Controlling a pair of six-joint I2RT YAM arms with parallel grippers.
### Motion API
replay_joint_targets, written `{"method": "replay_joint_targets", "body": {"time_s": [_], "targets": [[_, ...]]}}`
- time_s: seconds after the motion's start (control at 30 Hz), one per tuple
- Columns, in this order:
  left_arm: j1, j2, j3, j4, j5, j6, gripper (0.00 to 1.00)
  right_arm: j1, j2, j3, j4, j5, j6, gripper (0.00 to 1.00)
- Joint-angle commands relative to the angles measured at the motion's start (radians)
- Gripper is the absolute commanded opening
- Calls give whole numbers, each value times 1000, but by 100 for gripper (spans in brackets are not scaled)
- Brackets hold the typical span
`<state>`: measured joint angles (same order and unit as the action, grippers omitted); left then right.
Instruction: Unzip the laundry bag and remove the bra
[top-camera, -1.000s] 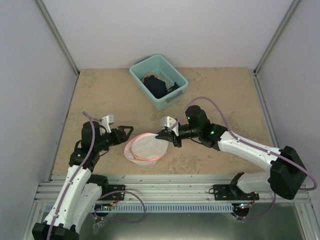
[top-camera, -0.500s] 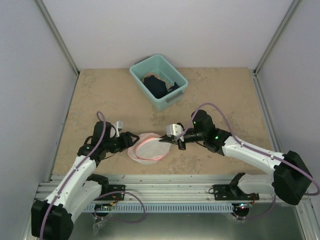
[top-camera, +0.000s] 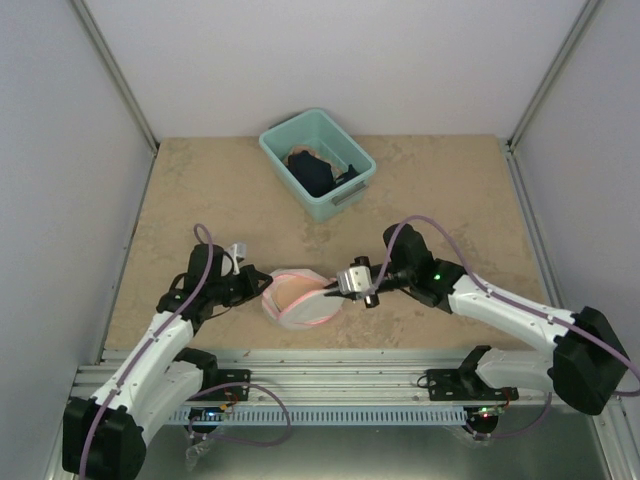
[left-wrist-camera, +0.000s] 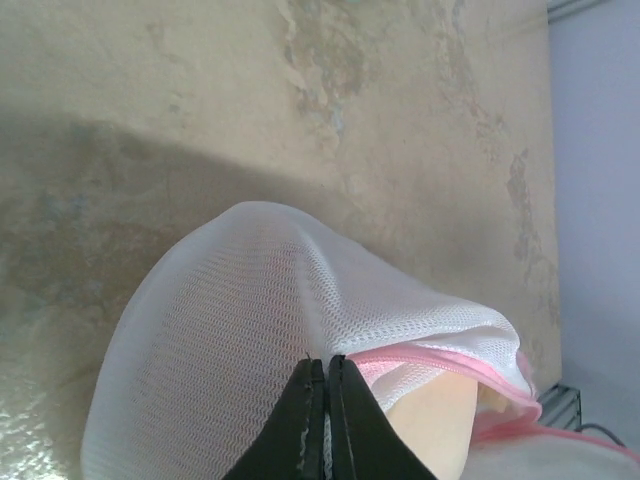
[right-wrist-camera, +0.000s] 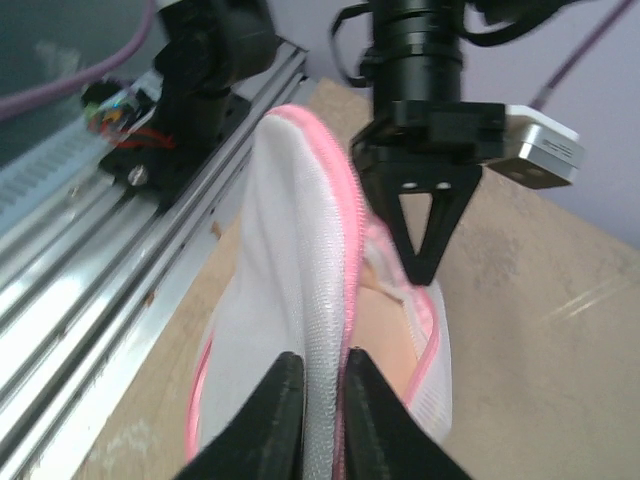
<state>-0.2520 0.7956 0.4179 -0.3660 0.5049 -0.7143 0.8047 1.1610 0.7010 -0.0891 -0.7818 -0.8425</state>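
Soft white mesh-cloth laundry bag (left-wrist-camera: 230, 330); matt, mottled beige table (left-wrist-camera: 200, 80).

the left arm (top-camera: 150, 352) and right arm (top-camera: 505, 308) are being shown in white shells with black joints. a purple cable (top-camera: 198, 232) is being carried along each. green lights (top-camera: 436, 276) are being lit on the right arm. tapered black fingers (left-wrist-camera: 295, 425) are being seen on the left gripper (left-wrist-camera: 320, 365).

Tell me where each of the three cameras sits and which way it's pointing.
Top external: overhead from the near side, looking down on the table, teal bin, left arm and right arm.
Left wrist: on the left arm, looking along the left gripper pinching the laundry bag mesh.
Right wrist: on the right arm, facing the left gripper across the bag; right gripper clamps the pink rim.
Shared: all views show the bag.
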Motion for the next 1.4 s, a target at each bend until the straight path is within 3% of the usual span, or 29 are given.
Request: {"method": "replay_joint_targets", "body": {"time_s": [0.0, 0.27, 0.4, 0.47, 0.53, 0.6, 0.67, 0.73, 0.87, 1.0, 1.2, 1.37], "targets": [[36, -43, -41, 67, -46, -44, 0, 13, -113, -28, -266, 59, -309, 39], [53, -79, -78, 113, -34, -62, 0, 21, -334, -18, -493, 413, -281, 52], [57, -88, -80, 119, -30, -63, 0, 21, -409, 8, -338, 386, -40, 72], [61, -92, -82, 120, -29, -65, 0, 21, -414, -2, -165, 361, 200, 81], [66, -95, -83, 122, -29, -66, 0, 22, -358, -7, 12, 330, 421, 75], [70, -96, -83, 121, -29, -66, 0, 28, -235, 23, 137, 313, 672, 60], [74, -98, -83, 120, -31, -68, 0, 61, -79, 110, 132, 351, 845, 47], [75, -100, -85, 121, -31, -68, 0, 124, 95, 219, 39, 472, 910, 41], [79, -106, -87, 122, -31, -71, 0, 241, 313, 374, -114, 651, 929, 44], [79, -111, -88, 126, -29, -71, 0, 313, 402, 402, -128, 717, 971, 45], [79, -116, -90, 128, -30, -73, 0, 335, 503, 440, -183, 768, 1037, 46], [78, -116, -92, 129, -28, -75, 0, 334, 589, 508, -257, 919, 1053, 56]]}}
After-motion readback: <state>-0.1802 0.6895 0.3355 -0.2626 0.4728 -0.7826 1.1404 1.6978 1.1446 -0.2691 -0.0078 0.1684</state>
